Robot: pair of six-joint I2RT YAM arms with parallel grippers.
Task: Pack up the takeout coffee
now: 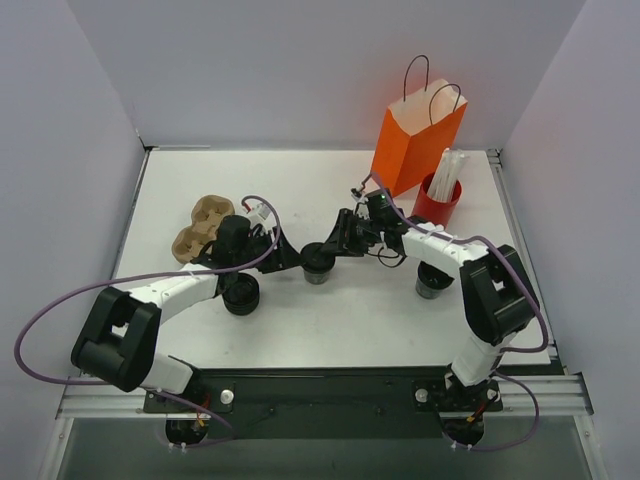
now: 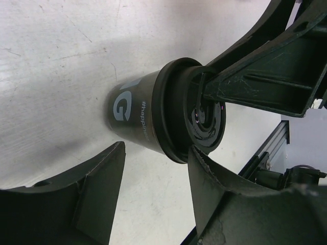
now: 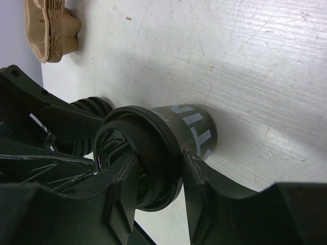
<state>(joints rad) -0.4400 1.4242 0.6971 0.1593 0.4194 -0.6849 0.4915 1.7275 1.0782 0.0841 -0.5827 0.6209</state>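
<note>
Far left on the white table, at about 9 o'clock from its centre, you have a stack of cardboard cup carriers, which also shows at the top left of the right wrist view. Next comes your left gripper, reaching toward the takeout coffee from the cup's 9 o'clock. Its jaws stand well open with a finger on either side of the cup's upper part, and a strip of table shows between the left-hand finger and the cup wall, so it has hold of nothing. At the cup's 8 o'clock, just beside the left arm, sits a ribbed black stack. The takeout coffee stands upright near the middle of the table, well apart from the bag, with its black lid on. Your right gripper comes at it from the cup's 2 o'clock. Its jaws are partly closed and straddle the lid's rim, one finger over the lid's top face and the other against the outside. You cannot tell whether they have actually clamped on. At the cup's 4 o'clock a second dark cup is partly hidden under the right arm. At 1 o'clock the orange paper bag stands upright and open, with the red cup of white straws touching its right side.
</note>
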